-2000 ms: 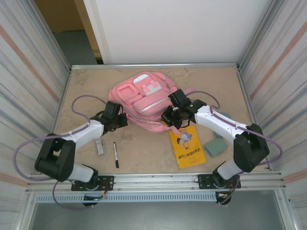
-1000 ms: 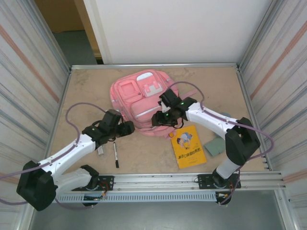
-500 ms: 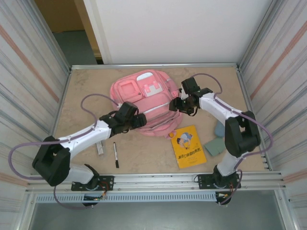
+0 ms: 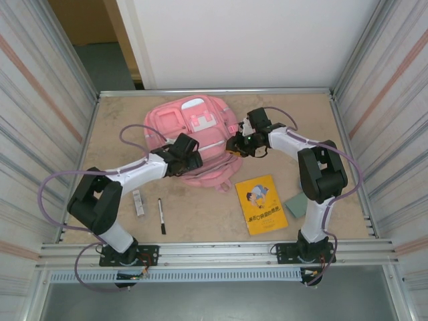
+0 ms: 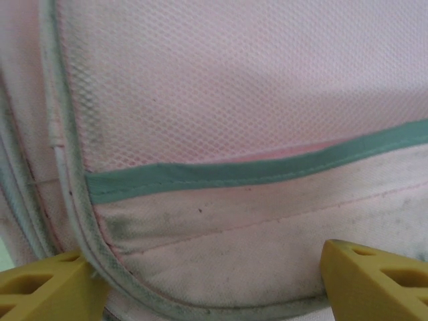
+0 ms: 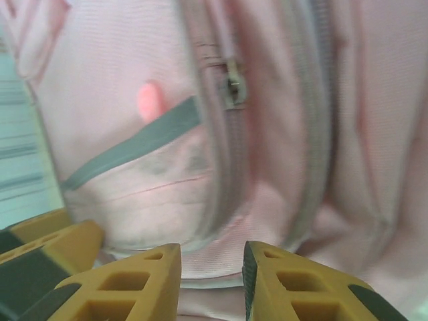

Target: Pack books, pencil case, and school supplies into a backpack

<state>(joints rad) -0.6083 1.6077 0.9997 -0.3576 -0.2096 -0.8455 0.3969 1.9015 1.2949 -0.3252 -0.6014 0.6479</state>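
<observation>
By my reading, packing is barely starting: the backpack (image 4: 175, 127) is lying flat at the far middle of the table (image 4: 114, 134), while the book (image 4: 261, 204), pen (image 4: 161, 215), bar (image 4: 138, 202) and grey-green piece (image 4: 295, 204) are lying outside it, nearer the bases. The left gripper (image 5: 214, 284) is holding its fingers wide open against a pocket (image 5: 254, 221); the right gripper (image 6: 210, 281) is showing a slim gap by the zip (image 6: 233, 87), and I cannot tell whether it is nipping fabric. Ribbed panels (image 4: 40, 100) are flanking the mottled beige table, with a white wall (image 4: 247, 40) standing behind.

Pink backpack (image 4: 175, 124) with teal trim, yellow book (image 4: 261, 204) with cartoon cover, black pen (image 4: 161, 215), mottled beige table (image 4: 114, 114).
</observation>
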